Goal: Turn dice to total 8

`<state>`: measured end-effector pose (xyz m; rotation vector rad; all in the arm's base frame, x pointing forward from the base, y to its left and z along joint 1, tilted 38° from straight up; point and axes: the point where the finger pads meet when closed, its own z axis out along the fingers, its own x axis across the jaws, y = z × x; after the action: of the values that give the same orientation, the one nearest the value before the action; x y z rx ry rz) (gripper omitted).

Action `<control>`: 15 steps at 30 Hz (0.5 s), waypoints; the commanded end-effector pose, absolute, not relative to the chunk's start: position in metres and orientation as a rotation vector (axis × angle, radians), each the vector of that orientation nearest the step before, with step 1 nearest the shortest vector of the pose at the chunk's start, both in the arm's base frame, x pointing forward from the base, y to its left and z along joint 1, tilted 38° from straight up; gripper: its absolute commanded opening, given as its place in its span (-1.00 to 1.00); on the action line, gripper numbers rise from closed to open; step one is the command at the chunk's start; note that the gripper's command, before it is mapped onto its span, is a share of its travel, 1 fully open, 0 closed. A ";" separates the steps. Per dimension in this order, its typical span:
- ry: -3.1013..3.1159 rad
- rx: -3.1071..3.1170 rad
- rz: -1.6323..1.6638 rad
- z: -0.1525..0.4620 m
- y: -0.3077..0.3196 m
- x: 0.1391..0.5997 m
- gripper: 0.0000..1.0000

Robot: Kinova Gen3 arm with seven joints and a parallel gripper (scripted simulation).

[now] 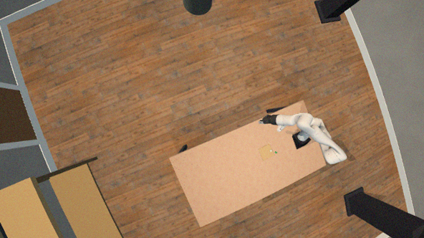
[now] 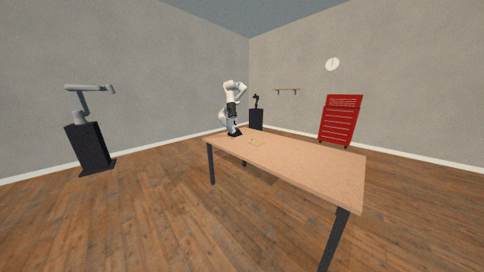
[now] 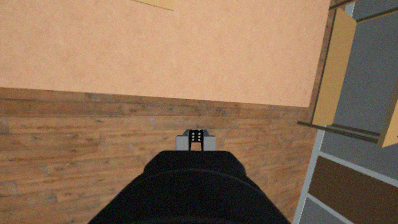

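Note:
My gripper is shut on a black die with white pips; the face toward the wrist camera shows six. The gripper is raised high, near the table's long edge in the top view, well away from the mat. The tan mat lies on the table. A small white die sits on the mat near its edge. A green die lies on the table just beside the mat. Their top numbers are too small to read.
The wooden table carries the arm's black base at one end, close to the dice. In the wrist view, the table edge and floor show beyond the fingers.

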<state>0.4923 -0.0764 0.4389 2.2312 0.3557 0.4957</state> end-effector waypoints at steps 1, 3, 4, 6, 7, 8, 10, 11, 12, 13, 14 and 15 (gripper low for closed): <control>0.182 2.236 0.553 0.475 -0.125 0.470 -0.32; 0.182 2.236 0.553 0.475 -0.125 0.470 -0.32; 0.182 2.236 0.553 0.475 -0.125 0.470 -0.32; 0.025 2.217 0.604 0.507 -0.165 0.440 -0.32; 0.025 2.217 0.604 0.507 -0.165 0.440 -0.32; 0.025 2.217 0.604 0.507 -0.165 0.440 -0.32; -0.056 2.204 0.628 0.522 -0.185 0.423 -0.32; -0.138 2.188 0.651 0.536 -0.205 0.404 -0.32; -0.138 2.188 0.651 0.536 -0.205 0.404 -0.32; -0.221 2.170 0.673 0.550 -0.224 0.383 -0.32; -0.221 2.170 0.673 0.550 -0.224 0.383 -0.32; -0.305 2.150 0.693 0.561 -0.242 0.362 -0.32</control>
<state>0.3963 -0.2030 0.5422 2.1688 -0.1515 0.6598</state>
